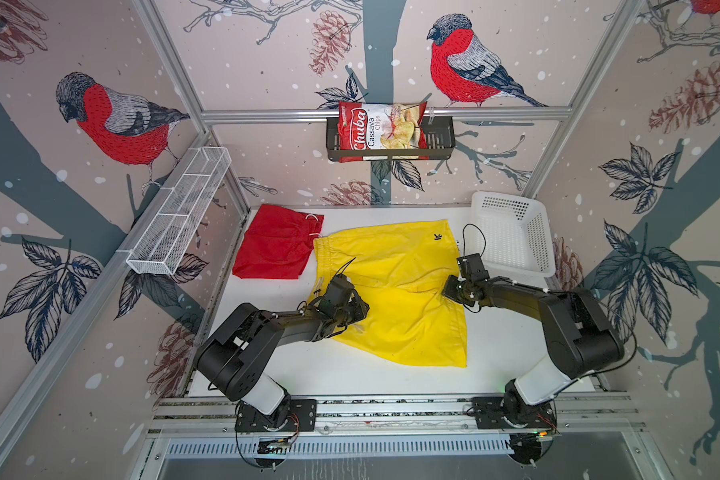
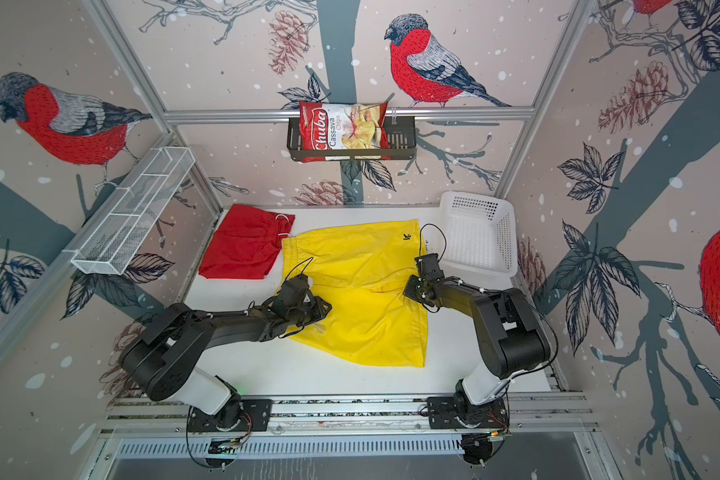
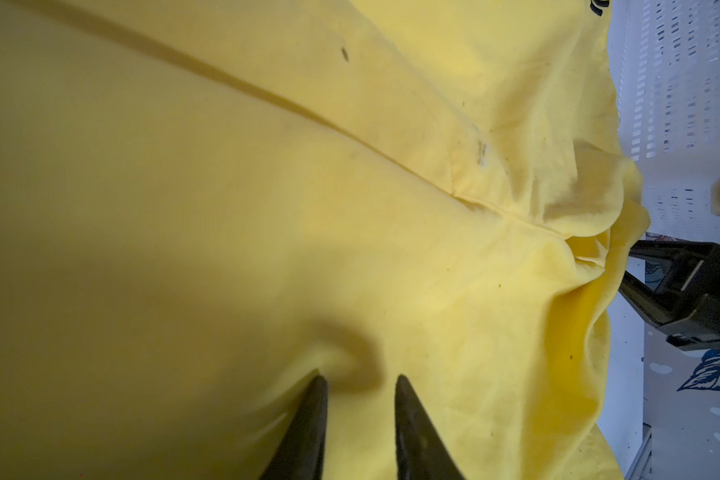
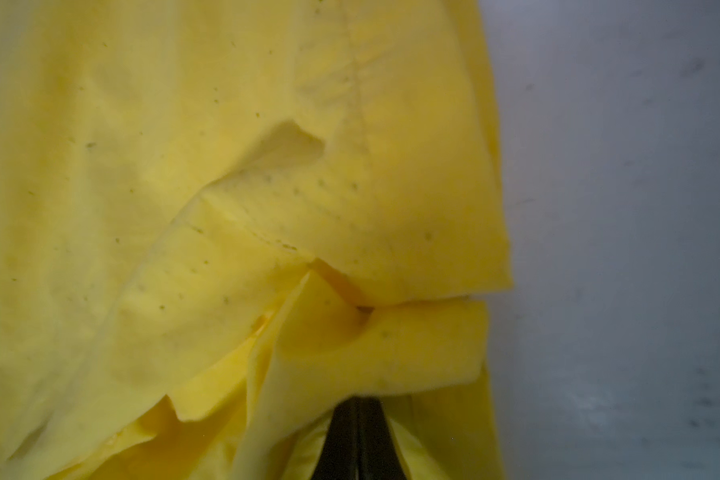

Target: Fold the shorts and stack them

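The yellow shorts (image 1: 395,286) (image 2: 362,291) lie spread across the middle of the white table, waistband to the left and a small black mark at the far right. The red shorts (image 1: 275,249) (image 2: 244,249) lie folded at the back left, and the yellow waistband overlaps their edge. My left gripper (image 1: 360,311) (image 3: 360,378) rests on the yellow fabric near the waistband, its fingers a little apart. My right gripper (image 1: 445,291) (image 4: 357,401) is shut on a bunched fold of the yellow shorts (image 4: 267,208) at their right edge, between the legs.
A white perforated basket (image 1: 512,237) (image 2: 479,232) stands at the back right, close behind the right wrist. A red chips bag (image 1: 381,126) sits in a black rack on the back wall. A white wire shelf (image 1: 179,212) hangs on the left wall.
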Available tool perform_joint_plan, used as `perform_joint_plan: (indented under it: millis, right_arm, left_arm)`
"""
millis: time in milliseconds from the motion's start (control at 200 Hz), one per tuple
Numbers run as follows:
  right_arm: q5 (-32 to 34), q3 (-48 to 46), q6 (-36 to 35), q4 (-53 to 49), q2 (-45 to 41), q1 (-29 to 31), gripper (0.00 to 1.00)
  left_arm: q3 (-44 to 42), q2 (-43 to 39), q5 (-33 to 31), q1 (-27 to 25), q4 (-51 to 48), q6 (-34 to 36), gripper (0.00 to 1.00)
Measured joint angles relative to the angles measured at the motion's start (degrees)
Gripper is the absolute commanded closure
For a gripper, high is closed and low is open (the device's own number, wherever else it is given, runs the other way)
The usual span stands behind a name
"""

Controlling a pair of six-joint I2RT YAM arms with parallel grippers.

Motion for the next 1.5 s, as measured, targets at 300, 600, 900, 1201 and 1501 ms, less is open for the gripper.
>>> perform_joint_plan:
  millis: [300,600,900,1201,1501]
  right_arm:
    - [4.66,1.09,-3.45,-11.89,-8.87,-3.89,1.00]
    - [2.93,-1.68,-6.01,-13.60,-10.95,-7.06,0.68]
    - [-6.16,-0.35,-6.58,-2.34,-6.45,-11.76,0.60]
    - [-14.75,-0.48,-6.12,7.69,-1.95,-14.29,0.70]
    - [-16.63,-1.11,-5.75,9.31,-2.12,-14.32,1.00]
  left_arm:
    - [-0.13,1.84,0.90,0.00,2.75,0.00,0.71]
    - [-0.13,2.82,1.51,0.00,4.76,-0.02,0.71]
    - [-0.37,2.71,1.49,0.00,4.94,-0.02,0.71]
    - [-0.48,3.15,1.57,0.00,5.68,-0.02,0.72]
    - [-0.52,3.63,1.84,0.00,6.71,-0.04,0.72]
